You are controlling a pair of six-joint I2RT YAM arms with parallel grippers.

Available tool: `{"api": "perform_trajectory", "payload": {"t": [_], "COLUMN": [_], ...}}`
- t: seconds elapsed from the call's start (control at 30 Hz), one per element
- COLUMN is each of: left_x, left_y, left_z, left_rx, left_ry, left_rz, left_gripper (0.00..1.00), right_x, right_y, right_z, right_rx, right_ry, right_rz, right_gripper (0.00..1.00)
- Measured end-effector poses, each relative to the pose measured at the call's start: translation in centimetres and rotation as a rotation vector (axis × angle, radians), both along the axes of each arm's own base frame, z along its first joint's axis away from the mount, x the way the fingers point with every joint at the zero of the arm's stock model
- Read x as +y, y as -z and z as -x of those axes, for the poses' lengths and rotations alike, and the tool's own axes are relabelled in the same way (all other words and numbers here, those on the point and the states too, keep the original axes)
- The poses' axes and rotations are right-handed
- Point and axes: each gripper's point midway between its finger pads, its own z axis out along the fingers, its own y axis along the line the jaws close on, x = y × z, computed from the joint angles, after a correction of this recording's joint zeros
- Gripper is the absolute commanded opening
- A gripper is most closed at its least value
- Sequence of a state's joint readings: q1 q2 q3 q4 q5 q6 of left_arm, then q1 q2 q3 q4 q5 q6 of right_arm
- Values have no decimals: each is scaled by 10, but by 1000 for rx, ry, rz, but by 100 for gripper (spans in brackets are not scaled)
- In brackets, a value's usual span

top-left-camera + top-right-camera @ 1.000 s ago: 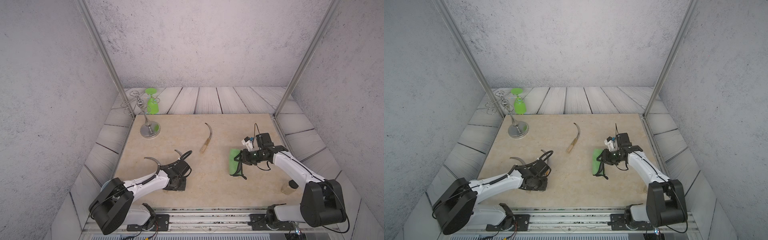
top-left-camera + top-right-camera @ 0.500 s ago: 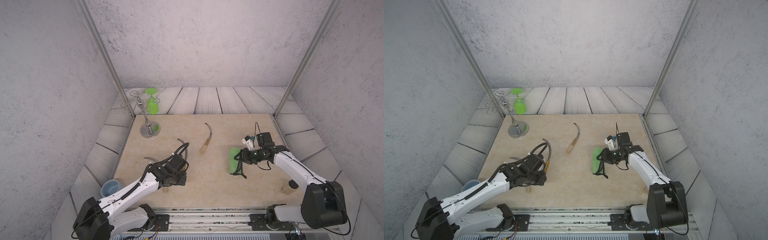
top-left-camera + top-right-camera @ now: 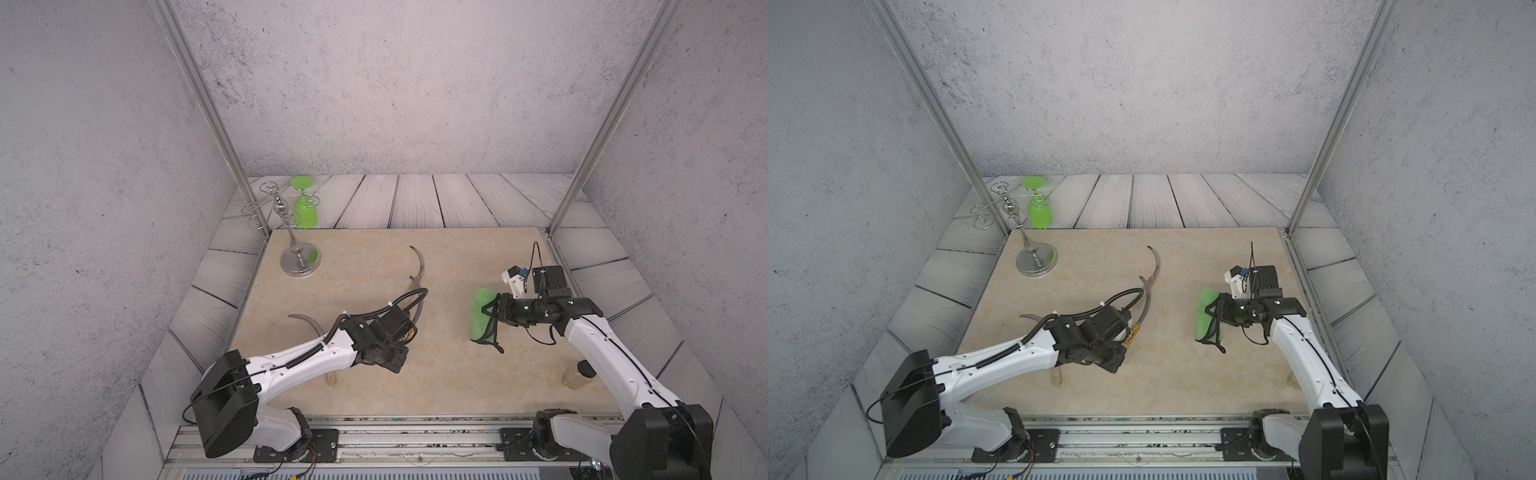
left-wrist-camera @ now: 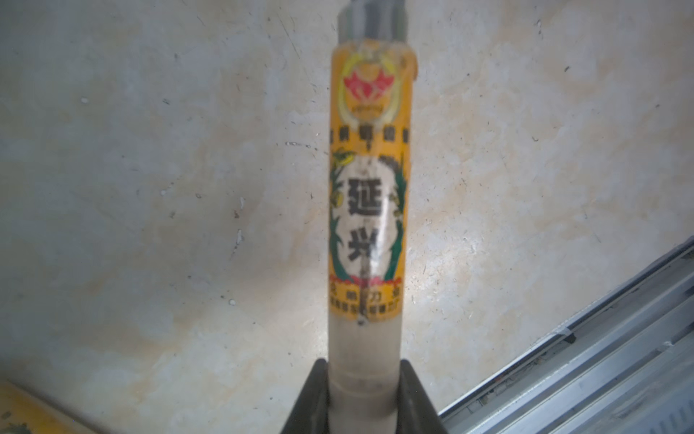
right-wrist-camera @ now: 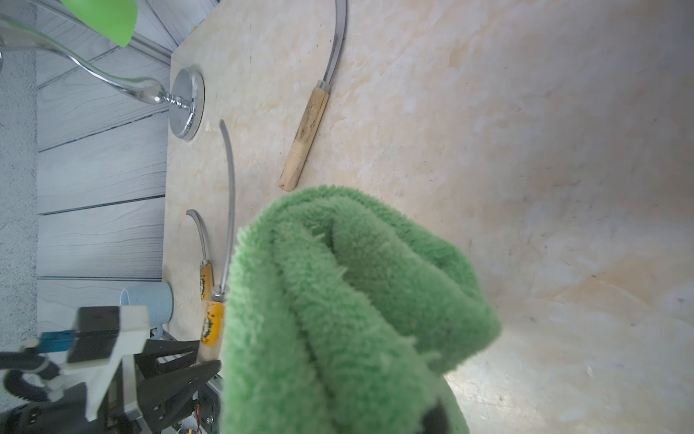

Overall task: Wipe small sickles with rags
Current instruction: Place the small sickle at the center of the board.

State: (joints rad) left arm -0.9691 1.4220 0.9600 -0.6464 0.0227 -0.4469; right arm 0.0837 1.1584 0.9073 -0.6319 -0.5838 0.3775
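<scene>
A: What changed?
B: The left tool (image 4: 362,390) had lifted one sickle (image 4: 366,225) off the surface (image 3: 449,382), clenched on its handle, and carried it toward the middle.
A: And the rag (image 5: 356,300)?
B: The right tool (image 3: 494,316) held it tight, near the right edge. Wiping could start soon, I think.

rag (image 3: 482,313) R of sickles (image 3: 423,264), rack (image 3: 300,261) rear-L

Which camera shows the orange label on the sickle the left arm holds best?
The left wrist view: the label on the sickle fills the middle, emblem and writing visible though blurry. In both top views it is an orange speck by the left tool. The right wrist view shows it small, beside the green cloth.
</scene>
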Motion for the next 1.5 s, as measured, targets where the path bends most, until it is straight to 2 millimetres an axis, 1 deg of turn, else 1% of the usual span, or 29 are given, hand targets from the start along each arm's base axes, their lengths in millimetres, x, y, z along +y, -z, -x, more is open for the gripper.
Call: {"api": "perform_trajectory", "payload": {"t": [0.13,0.27,0.4,0.53,0.67,0.8,0.9,0.97,1.1,1.23,1.37,1.5], "left_x": [-19,-38,-51,-57,-71,-76,-85,-92,-105,-108,-108,-104], "left_y": [10,26,51,73,70,73,73,72,72,72,71,71], "left_z": [-6,-9,-10,-9,-14,-15,-20,-25,-33,-36,-37,-36], "left_rx": [14,44,96,142,137,145,141,136,125,120,111,103], "left_ry": [53,101,131,148,160,166,169,173,179,184,188,182], "left_rz": [-15,-20,-48,-74,-38,-34,-26,-20,-10,-9,-10,-13], "left_gripper": [0,0,0,0,0,0,0,4,19,31,40,42], "right_x": [-6,-10,-13,-14,-14,-15,-15,-15,-15,-15,-15,-15], "right_y": [-4,-3,-2,-1,0,1,3,4,7,6,5,4], "right_z": [3,5,6,7,7,8,8,7,7,5,4,4], "right_rx": [-11,1,13,17,21,28,36,41,53,54,52,52], "right_ry": [21,34,42,45,44,44,44,44,44,43,44,43], "right_rz": [12,16,17,19,21,22,22,23,24,24,24,24], "right_gripper": [26,26,26,26,26,27,27,27,27,27,27,28]}}
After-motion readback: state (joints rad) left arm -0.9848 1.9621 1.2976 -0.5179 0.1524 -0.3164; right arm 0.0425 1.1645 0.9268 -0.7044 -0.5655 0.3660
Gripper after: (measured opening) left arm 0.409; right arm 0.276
